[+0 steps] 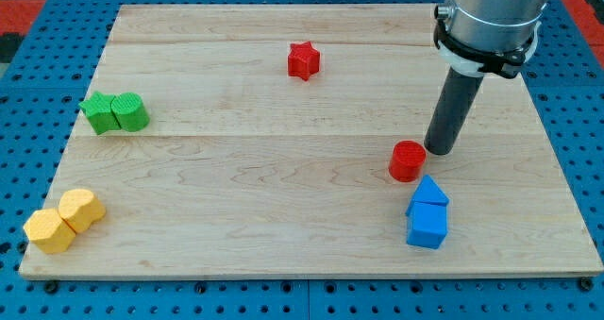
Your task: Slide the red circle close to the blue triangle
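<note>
My tip [438, 150] just right of the red circle [407, 160], blue triangle [429, 192] just beyond it toward the near edge of the desk [283, 216], no jaws in view.

The red circle [408, 160], a short squat cylinder, lies flat at the frame's lower right. The blue triangle [429, 192] lies just below and right of it, close by, a narrow gap between them.

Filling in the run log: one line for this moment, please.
my tip: just right of red circle | circle near blue triangle, small gap | blue cube touching triangle
</note>
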